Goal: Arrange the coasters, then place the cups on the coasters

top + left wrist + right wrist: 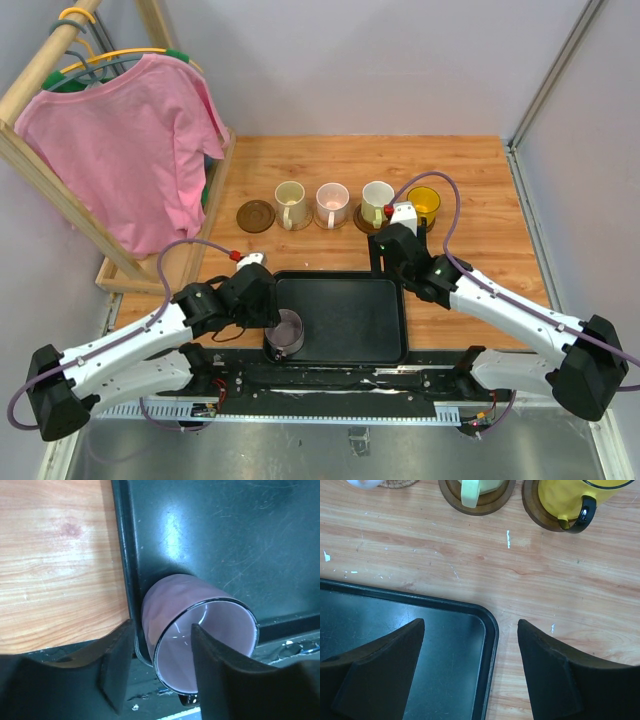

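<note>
A greyish purple cup (175, 605) stands upright in the near left corner of the black tray (350, 310). My left gripper (161, 626) straddles its rim, one finger inside the mouth and one outside, with a gap still showing beside the wall. Behind the tray stand a cream-yellow cup (290, 205), a pink cup (331, 203), a pale green cup (377, 203) and an amber cup (424, 203). One dark coaster (255, 215) lies bare to their left. The green and amber cups each sit on a brown coaster (485, 505). My right gripper (470, 625) hangs open over the tray's far right corner, holding nothing.
A pink shirt (130, 140) hangs on a wooden rack (150, 270) at the far left, close to the left arm. Grey walls close in the wooden tabletop (480, 190) on the far and right sides. The tray rim (127, 580) runs right beside the purple cup.
</note>
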Controlling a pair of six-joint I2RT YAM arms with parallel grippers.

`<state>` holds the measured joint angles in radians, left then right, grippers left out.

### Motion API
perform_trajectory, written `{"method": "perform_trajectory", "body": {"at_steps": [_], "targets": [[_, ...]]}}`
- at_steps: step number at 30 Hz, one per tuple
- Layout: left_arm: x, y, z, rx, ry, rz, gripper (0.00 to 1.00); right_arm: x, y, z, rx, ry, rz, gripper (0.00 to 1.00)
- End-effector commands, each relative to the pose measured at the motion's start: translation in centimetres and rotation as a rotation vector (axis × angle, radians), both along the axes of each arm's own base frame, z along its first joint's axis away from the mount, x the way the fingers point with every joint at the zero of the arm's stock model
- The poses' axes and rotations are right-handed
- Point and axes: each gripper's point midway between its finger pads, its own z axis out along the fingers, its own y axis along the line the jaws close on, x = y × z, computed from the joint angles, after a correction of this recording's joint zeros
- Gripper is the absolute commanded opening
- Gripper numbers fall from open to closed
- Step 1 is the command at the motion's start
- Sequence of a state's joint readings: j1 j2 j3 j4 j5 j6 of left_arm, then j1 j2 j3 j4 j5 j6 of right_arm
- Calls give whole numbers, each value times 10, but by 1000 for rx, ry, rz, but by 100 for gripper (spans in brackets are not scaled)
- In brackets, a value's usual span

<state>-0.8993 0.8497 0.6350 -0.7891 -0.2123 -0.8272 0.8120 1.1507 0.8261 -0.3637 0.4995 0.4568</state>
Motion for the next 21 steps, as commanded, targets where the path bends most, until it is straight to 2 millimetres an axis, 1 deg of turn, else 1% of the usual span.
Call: {"method": "perform_trajectory", "body": {"at_steps": [1,2,5,9,14,16,21], "targets": [[0,-2,-12,10,9,21,49,5,-8,-2,4,1,-37,77],[2,-3,-13,5,3,27,45,5,-8,-2,4,1,-38,77],[7,-11,-13,-16,-8,24,39,5,-9,-2,1,-1,-39,77],[16,-21,-7,-51,-44,22,38,4,-10,-2,3,-3,-41,77],[37,-24,2,-12,-131,25,38,5,-11,-4,2,0,-44,76],[46,-25,4,17,-163,26,38,5,-11,-4,2,2,-44,77],[66,-35,3,39,-237,2,39,5,-12,-4,3,-2,-46,77]]}}
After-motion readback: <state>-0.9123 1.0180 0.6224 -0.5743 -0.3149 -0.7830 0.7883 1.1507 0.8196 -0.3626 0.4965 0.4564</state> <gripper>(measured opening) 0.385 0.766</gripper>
